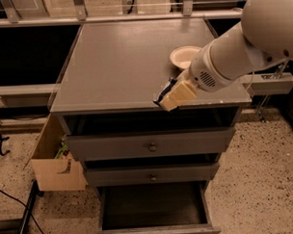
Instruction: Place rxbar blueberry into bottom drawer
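The rxbar blueberry (165, 91) shows as a dark sliver pinched in the gripper (166, 100), right at the worktop's (116, 67) front edge. Below the worktop, the bottom drawer (153, 232) stands pulled open. The carry looks under way. The next move calls for clearing the worktop's edge forward, then lowering into the drawer.
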Tool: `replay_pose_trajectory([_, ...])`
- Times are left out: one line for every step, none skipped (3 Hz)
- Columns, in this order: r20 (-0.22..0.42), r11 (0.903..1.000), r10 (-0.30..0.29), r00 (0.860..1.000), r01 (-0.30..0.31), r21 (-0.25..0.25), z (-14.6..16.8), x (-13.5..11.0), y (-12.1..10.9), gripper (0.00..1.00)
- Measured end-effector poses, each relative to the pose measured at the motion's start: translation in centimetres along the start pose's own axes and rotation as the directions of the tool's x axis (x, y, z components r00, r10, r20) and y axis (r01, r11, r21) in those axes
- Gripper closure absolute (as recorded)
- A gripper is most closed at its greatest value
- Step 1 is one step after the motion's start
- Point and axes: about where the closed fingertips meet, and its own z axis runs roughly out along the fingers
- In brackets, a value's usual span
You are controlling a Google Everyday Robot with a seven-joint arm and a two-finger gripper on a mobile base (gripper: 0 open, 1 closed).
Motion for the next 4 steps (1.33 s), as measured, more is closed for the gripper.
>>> replay_pose_trajectory([-0.013,0.9980,0.046,0.999,-0.047,-0.042,1.6,2.6,1.4,1.00])
replay_pose_trajectory([-0.041,0.9936,0.088,0.995,-0.091,-0.067,2.8,5.5,3.0,1.00])
replay_pose_trajectory([-0.082,0.9844,0.156,0.984,-0.162,-0.069,4.0,9.1,4.3,1.00])
replay_pose_trajectory([-0.105,0.9754,0.205,0.973,-0.212,-0.059,5.2,11.9,5.4,1.00])
